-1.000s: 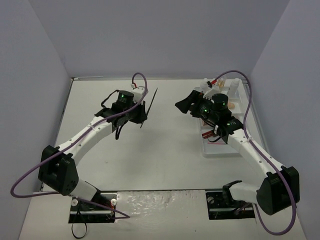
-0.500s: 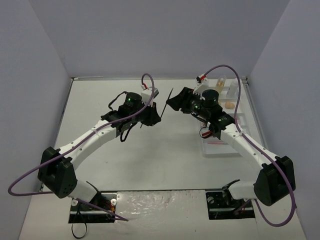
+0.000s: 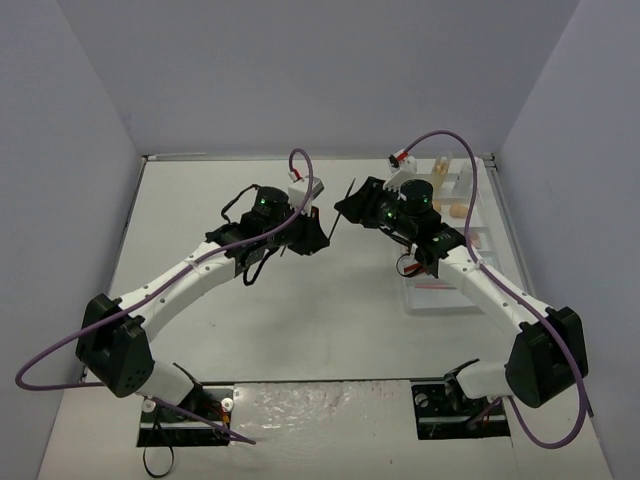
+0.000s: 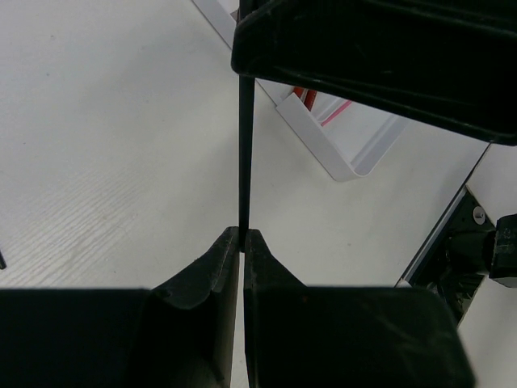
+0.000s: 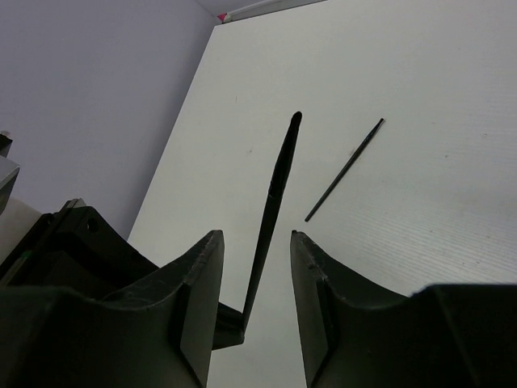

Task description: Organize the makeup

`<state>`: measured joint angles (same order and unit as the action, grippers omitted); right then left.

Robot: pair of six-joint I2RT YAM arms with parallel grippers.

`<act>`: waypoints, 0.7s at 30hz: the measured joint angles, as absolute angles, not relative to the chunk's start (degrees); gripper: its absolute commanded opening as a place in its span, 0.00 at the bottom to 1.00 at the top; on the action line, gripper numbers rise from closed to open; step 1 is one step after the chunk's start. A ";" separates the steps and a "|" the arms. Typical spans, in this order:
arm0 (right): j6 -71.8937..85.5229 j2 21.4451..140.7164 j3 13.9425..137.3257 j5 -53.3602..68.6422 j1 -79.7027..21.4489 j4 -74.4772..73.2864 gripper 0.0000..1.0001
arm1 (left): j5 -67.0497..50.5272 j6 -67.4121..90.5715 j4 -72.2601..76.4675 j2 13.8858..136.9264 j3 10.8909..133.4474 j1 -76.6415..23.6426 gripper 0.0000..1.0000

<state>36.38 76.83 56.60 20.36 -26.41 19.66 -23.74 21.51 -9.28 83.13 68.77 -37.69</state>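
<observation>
The tray [image 3: 440,308] seems partly filled, the left pincer [image 4: 242,233] pinches a thin brush [image 4: 245,137] in the air, the right pincer [image 5: 255,234] is spread around it, and a second brush [image 5: 343,170] lies on the desk [image 5: 420,97].

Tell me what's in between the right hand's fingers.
A thin black brush stands inside the right hand, clear of both fingers where visible. Its lower end is hidden in the shut left hand. Beyond it, another thin stick lies on the table.
</observation>
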 measured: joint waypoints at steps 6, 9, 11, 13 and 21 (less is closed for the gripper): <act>36.14 77.43 56.60 20.04 -27.00 19.85 0.13 | -24.05 21.65 -9.06 83.15 68.88 -38.46 0.00; 35.99 77.56 56.59 19.77 -27.05 19.96 0.01 | -24.14 21.67 -9.09 83.33 69.18 -38.70 0.00; 36.06 77.55 56.58 19.67 -27.05 20.15 0.00 | -24.10 21.67 -9.30 83.75 69.66 -38.70 0.05; 36.03 77.53 56.49 19.23 -27.05 20.24 0.00 | -23.93 21.67 -9.86 84.36 70.33 -38.71 0.22; 37.36 73.66 49.82 14.40 -25.89 18.72 0.00 | -18.05 21.60 -11.96 85.42 71.07 -38.89 0.85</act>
